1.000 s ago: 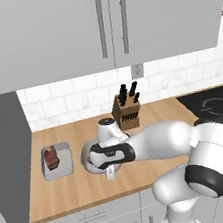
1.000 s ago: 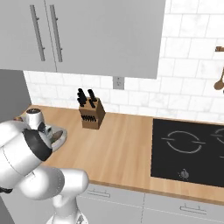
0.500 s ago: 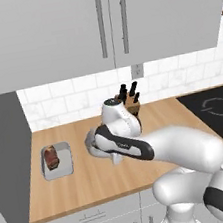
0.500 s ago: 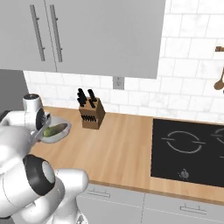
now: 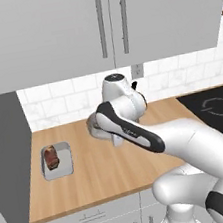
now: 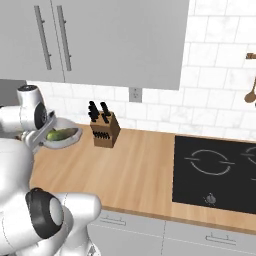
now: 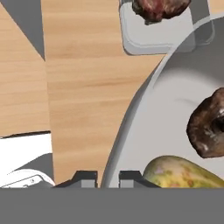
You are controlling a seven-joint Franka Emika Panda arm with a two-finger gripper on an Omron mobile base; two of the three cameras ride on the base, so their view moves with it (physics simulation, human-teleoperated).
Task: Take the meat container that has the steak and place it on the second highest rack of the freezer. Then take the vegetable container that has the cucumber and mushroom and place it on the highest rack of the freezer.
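My gripper [image 7: 108, 178] is shut on the rim of the vegetable container [image 7: 175, 113], a shallow grey bowl holding a brown mushroom [image 7: 208, 127] and a green cucumber [image 7: 183, 173]. The right base view shows this vegetable container [image 6: 61, 136] held in the air above the counter, with the cucumber [image 6: 59, 134] inside and the gripper [image 6: 37, 140] at its left rim. In the left base view the arm partly hides the vegetable container [image 5: 93, 126]. On the counter's left end rests the meat container [image 5: 56, 160] with the steak [image 5: 51, 157]; the meat container [image 7: 166, 30] also lies to the left of the bowl. The freezer's racks are out of view.
A knife block [image 6: 104, 131] stands against the tiled wall. To the right lies a black cooktop [image 6: 215, 172]. Grey upper cabinets [image 5: 105, 23] hang above the counter. A tall grey appliance side [image 5: 9, 174] borders the counter's left end.
The arm has risen and lifted the vegetable container off the counter. The meat container has not moved.
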